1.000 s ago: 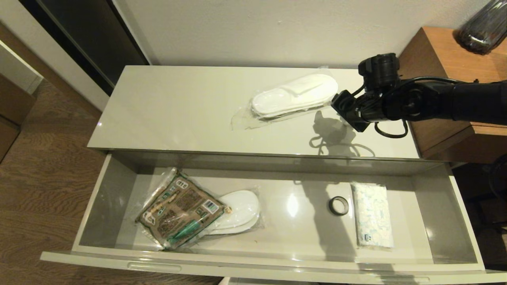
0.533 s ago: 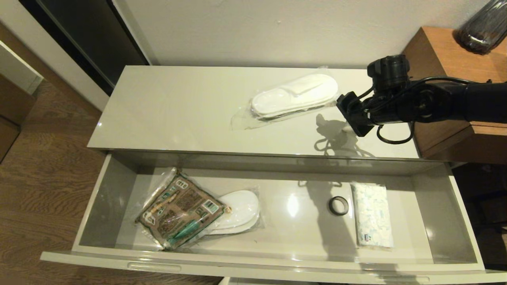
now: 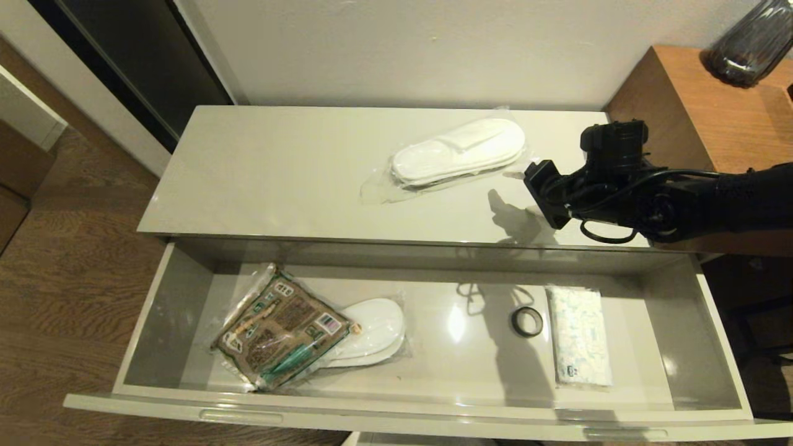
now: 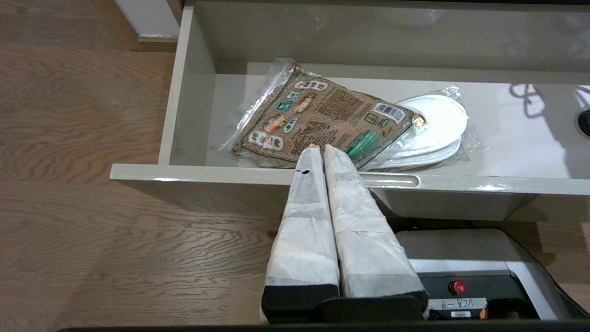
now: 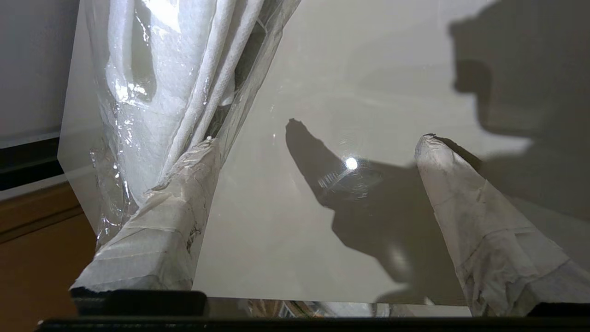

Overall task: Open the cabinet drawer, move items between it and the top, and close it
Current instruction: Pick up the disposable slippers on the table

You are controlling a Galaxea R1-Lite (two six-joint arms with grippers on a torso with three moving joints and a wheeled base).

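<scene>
Glossy off-white top [image 3: 279, 179], grey-beige inside the cabinet drawer [image 3: 167, 303] — white slippers in clear wrap [image 3: 458, 152] up top; below, a brown-and-green printed packet [image 3: 282, 328], a black tape roll [image 3: 527, 321], a white pack with pale blue print [image 3: 577, 334].

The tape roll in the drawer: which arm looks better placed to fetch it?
Probably the right. Its open tool hovers over the top, just behind the tape roll. The left tool sits shut outside the drawer, near the far end.
</scene>
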